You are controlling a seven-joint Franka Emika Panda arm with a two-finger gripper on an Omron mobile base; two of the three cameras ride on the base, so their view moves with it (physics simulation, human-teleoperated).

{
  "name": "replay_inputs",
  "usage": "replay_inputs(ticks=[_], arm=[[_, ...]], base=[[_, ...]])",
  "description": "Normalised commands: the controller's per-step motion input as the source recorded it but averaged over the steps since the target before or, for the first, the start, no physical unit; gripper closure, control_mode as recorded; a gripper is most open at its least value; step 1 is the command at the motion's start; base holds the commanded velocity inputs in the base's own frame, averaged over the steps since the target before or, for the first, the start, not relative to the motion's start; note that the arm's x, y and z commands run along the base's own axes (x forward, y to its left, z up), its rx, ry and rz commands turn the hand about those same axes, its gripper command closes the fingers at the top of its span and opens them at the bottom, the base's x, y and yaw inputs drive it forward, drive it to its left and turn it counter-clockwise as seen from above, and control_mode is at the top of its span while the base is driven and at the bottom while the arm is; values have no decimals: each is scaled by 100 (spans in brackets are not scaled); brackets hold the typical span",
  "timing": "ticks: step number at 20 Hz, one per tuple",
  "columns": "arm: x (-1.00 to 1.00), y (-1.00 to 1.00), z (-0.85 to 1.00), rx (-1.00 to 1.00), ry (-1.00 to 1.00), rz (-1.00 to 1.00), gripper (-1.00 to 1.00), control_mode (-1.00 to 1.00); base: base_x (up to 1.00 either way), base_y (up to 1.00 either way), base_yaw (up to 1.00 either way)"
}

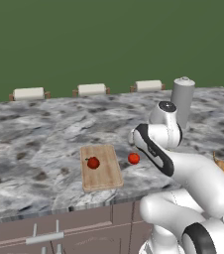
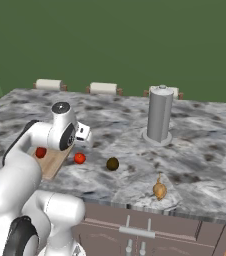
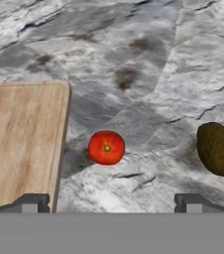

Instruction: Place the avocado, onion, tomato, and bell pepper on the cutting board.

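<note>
End effector open, jaws wide, empty, hovering over the counter. Directly ahead: tomato on bare counter, just beside the cutting board edge. Avocado further off. Tomato judged light, smooth, round, so likely to roll or bruise; grip across its widest middle, gently.

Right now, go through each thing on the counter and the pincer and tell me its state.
cutting board: flat on counter, one red item on it
red item on board: placed
orange-red round item: on counter, beside board
avocado: on counter
onion: on counter near front edge
pincer: open, holding nothing
</note>
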Motion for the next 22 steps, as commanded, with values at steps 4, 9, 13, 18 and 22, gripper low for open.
replay_inputs(ticks=[4,9,13,18,22], arm=[[0,0,-10,0,1,0,-100,-100],[0,0,-15,0,0,0,-100,-100],[0,0,-15,0,0,0,-100,-100],[0,0,-16,0,0,0,-100,-100],[1,0,-12,0,0,0,-100,-100]], base=[[0,0,0],[0,0,0],[0,0,0],[0,0,0],[0,0,0]])
